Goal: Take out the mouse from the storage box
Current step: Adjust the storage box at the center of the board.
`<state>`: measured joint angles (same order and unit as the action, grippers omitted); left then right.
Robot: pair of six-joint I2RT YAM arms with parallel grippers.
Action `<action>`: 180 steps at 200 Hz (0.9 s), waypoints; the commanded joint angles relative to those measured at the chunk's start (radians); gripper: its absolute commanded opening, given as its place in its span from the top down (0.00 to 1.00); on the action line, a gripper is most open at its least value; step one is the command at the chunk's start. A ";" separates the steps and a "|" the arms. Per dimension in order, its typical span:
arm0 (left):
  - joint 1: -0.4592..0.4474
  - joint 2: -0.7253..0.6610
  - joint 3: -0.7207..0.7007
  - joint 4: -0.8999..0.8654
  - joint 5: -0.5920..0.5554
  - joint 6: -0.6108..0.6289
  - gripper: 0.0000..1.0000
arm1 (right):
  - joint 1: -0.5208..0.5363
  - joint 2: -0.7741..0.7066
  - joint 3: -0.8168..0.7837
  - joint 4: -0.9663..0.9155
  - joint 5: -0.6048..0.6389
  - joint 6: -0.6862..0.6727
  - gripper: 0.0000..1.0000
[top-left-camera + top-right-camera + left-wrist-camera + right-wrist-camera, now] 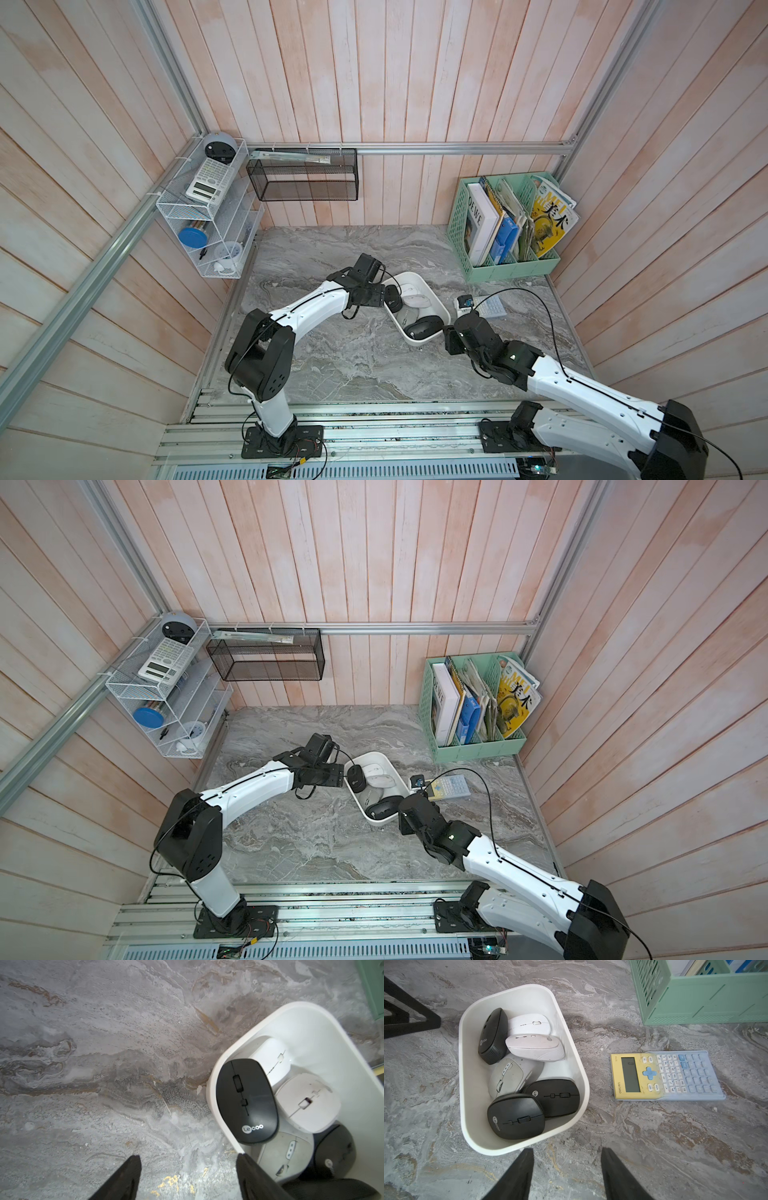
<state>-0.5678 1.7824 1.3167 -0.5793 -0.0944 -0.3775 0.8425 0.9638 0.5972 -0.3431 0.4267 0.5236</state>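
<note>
- Grey marbled tabletop (353, 365) is enclosed by pink plank walls, and the storage box (415, 277) is set slantwise near the middle of the frame in both top views.
- Six mice are crowded inside it: three black, two white, one grey. None has been taken out yet.
- The left pincer (188, 1156) is held spread and empty, with one finger at the box's rim.
- The right pincer (567, 1149) is likewise spread and empty, just outside the box's other end.
- The black mouse (516, 1116) nearest the right pincer lies on top, unburied, and is judged the easiest pick.
- Each mouse is expected to be light and rigid, with a smooth, slippery domed back.
- Hold is best taken across the flanks, low down, where ribbing is seen on the leaning mouse (492, 1043).
</note>
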 commanded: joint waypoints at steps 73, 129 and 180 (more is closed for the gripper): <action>-0.015 0.230 0.265 -0.122 -0.005 0.028 0.45 | -0.014 -0.018 -0.037 0.051 0.008 0.006 0.37; -0.015 0.354 0.418 -0.172 -0.041 0.023 0.60 | -0.014 -0.013 -0.035 0.042 -0.002 0.001 0.36; -0.014 0.361 0.422 -0.176 -0.060 -0.011 0.79 | -0.016 -0.017 -0.017 0.015 0.007 0.001 0.35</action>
<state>-0.5789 2.1502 1.7401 -0.7422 -0.1173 -0.3687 0.8333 0.9470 0.5678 -0.3107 0.4252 0.5262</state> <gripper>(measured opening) 0.236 0.646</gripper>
